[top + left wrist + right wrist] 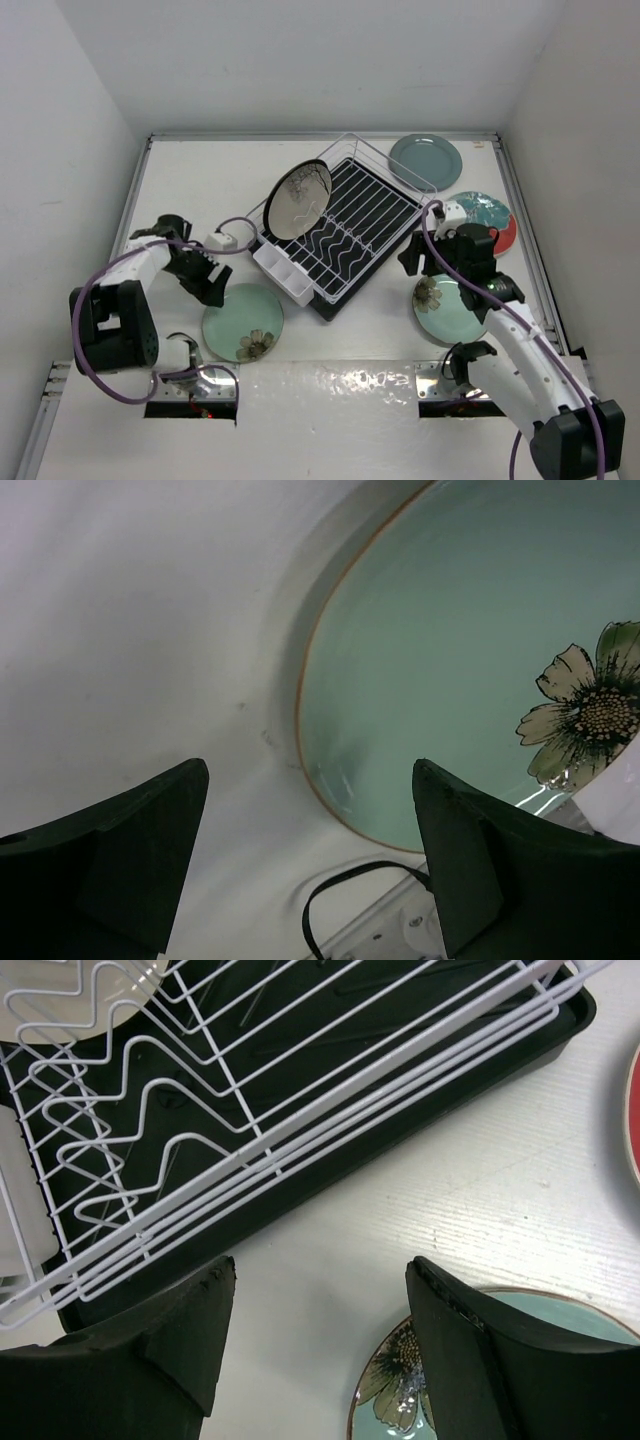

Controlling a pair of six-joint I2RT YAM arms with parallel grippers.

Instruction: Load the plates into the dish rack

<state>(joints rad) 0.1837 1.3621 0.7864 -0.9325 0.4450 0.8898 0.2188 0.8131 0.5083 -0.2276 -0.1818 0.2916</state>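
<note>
Centrally, the dish rack (340, 225) sits askew, with one cream plate (297, 200) leaning in its left end. Off its far corner lies a grey-teal plate (425, 161), and to its right a red plate (490, 210). The left green plate (243, 321) and right green plate (447, 308) lie flat on its near side. The left gripper (208, 283), jaws spread and empty, is at the left green plate's rim. The right gripper (415, 262), also spread and empty, is between the rack and the right green plate.

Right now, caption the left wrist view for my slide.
Open left jaws frame the rim of the pale green flowered plate on the table.
</note>
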